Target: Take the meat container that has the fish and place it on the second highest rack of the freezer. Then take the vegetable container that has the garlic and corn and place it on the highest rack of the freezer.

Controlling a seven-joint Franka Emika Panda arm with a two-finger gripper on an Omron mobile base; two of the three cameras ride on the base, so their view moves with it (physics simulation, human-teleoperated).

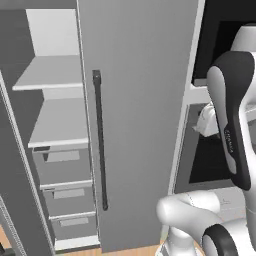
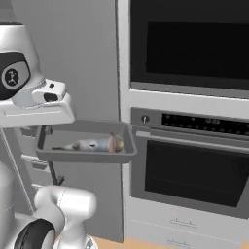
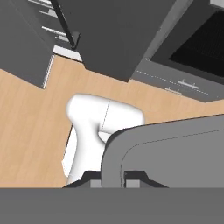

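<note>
The gripper point(image 3: 113, 178) is closing its two dark fingertips point(image 3: 133, 179) on the rim of the meat container point(image 2: 87, 154), one tip on each side of the tray wall, as the hand view is showing. The gap between the tips is narrow, just the thickness of that wall.

In the right base view the meat container is hanging in the air, level, held at its left end under the white hand. It is a shallow dark-grey tray, and the fish point(image 2: 95, 144) is lying inside it along its length, with the head end toward the oven point(image 2: 194, 160). The tray is not touching anything else; its right corner is just beside the left edge of the oven.

The freezer point(image 1: 135, 120) is standing to the left of the oven, with its door open and the long black bar handle point(image 1: 100, 140) facing the cameras. Inside the freezer, the highest rack point(image 1: 50, 75) and the second rack point(image 1: 62, 125) below it are both bare, and three grey drawers point(image 1: 65, 192) are sitting under them. The meat container is staying well apart from these shelves, on the oven side of the freezer door.
</note>
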